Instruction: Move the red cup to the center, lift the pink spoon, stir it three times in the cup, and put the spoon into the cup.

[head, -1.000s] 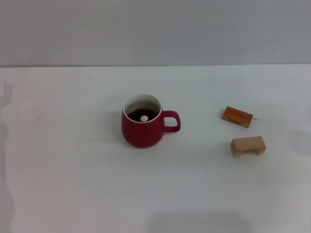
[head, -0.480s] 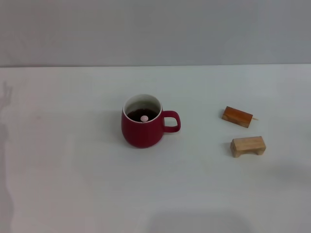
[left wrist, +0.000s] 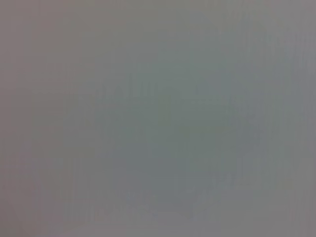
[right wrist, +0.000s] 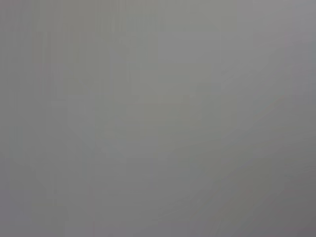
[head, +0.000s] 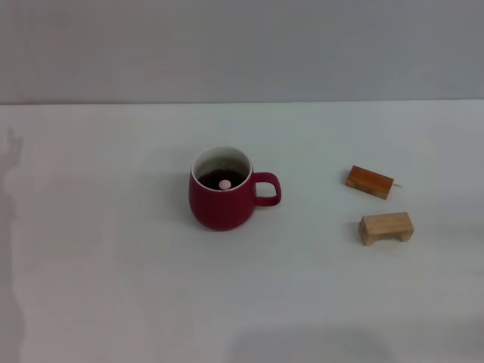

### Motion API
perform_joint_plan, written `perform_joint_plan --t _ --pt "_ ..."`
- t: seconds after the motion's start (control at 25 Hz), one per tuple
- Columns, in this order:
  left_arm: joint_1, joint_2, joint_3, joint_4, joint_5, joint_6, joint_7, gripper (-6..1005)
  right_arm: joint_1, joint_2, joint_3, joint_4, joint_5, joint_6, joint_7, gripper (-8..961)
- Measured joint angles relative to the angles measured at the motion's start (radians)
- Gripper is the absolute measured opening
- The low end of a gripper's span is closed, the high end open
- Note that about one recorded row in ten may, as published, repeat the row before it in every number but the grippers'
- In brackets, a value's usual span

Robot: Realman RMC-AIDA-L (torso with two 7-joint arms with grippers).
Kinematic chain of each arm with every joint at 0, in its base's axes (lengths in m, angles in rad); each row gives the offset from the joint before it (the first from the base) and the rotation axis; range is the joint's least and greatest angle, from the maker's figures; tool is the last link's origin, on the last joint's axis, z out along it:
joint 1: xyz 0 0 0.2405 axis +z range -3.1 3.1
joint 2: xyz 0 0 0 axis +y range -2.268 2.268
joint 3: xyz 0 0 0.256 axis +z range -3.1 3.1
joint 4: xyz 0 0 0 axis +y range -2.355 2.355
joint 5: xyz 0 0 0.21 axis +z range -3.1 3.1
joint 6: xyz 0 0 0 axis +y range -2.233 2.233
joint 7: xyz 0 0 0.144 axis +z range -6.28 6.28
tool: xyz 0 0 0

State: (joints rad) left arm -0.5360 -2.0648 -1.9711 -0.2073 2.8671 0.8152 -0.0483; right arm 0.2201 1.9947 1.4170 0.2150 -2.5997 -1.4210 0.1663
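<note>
The red cup (head: 221, 198) stands near the middle of the white counter (head: 113, 287), handle toward the right edge. Inside it, only the pale end of the pink spoon (head: 224, 184) shows, standing nearly upright in the dark liquid; the rest is hidden. Toward the right edge lie a reddish wooden block (head: 370, 181) and a pale wooden block (head: 386, 227). Neither hand is in view, so their state, and which is nearer, cannot be told. Both wrist views show blank grey. The task looks finished.
</note>
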Motion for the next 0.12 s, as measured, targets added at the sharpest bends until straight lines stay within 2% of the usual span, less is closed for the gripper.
perform_joint_plan --t 0.04,0.12 --pt "0.001 -0.001 0.0 0.0 0.0 0.0 -0.001 843 0.009 -0.009 -0.016 -0.031 -0.006 -0.007 0.026 367" --pt "0.002 -0.001 0.0 0.001 0.0 -0.001 -0.002 843 0.012 -0.012 -0.025 -0.04 -0.011 -0.008 0.029 367"
